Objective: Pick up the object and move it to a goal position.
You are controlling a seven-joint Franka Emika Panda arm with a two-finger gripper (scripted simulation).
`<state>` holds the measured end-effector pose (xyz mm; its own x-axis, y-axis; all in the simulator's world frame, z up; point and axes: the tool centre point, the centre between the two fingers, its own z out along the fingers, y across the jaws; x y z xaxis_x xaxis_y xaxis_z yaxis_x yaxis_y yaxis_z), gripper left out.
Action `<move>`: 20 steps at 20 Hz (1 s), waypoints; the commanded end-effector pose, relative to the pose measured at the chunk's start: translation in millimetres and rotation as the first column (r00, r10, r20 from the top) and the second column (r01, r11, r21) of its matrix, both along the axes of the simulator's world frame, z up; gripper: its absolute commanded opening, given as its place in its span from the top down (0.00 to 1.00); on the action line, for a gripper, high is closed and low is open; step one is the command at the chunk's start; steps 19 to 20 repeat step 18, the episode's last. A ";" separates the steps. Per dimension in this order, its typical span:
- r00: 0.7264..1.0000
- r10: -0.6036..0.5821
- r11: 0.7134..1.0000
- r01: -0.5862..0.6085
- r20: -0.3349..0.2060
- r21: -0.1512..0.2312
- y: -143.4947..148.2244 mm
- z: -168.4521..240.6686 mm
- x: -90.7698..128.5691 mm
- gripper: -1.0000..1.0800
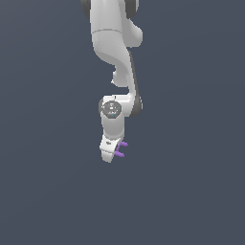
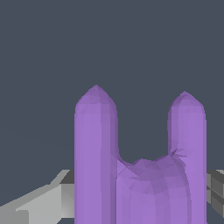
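Hanging down from the top edge of the exterior view, the single white arm [image 1: 115,48] bends at a joint with a round grey cap, wrist pointing downward and slightly toward that view's left. One gripper [image 1: 113,154] at its tip, seen edge-on, so its two fingers overlap and the gap between them is not readable there. One purple object [image 1: 120,149] sticks out of the gripper on the exterior view's right side: two short prongs visible, one above the other, well clear of any surface, plain dark grey background all around.

Wrist view: the object [image 2: 140,175] fills most of the picture, two parallel bars with rounded tips joined by a short curved crossbar, upright in frame. One grey finger [image 2: 39,203] touches the bar on one side, a second finger pad [image 2: 215,186] sits just against the other bar, so the hand is clamped on the piece, grasping it across both bars.

Hidden or cut off: lower ends of both bars run out of the wrist frame, arm base is cropped in the exterior view, crossbar is hidden behind the gripper there, no goal marker discernible
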<state>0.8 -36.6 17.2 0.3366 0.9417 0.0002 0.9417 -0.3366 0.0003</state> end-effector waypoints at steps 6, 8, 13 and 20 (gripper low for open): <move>1.000 0.000 1.000 0.000 0.000 0.000 -2.1 0.6 -39.8 1.00; 1.000 0.000 1.000 0.000 0.000 0.000 -2.6 0.7 -47.4 1.00; 1.000 0.001 1.000 -0.001 0.000 0.000 -3.3 0.8 -60.7 1.00; 1.000 0.001 1.000 -0.001 0.000 0.000 -3.6 0.8 -65.2 1.00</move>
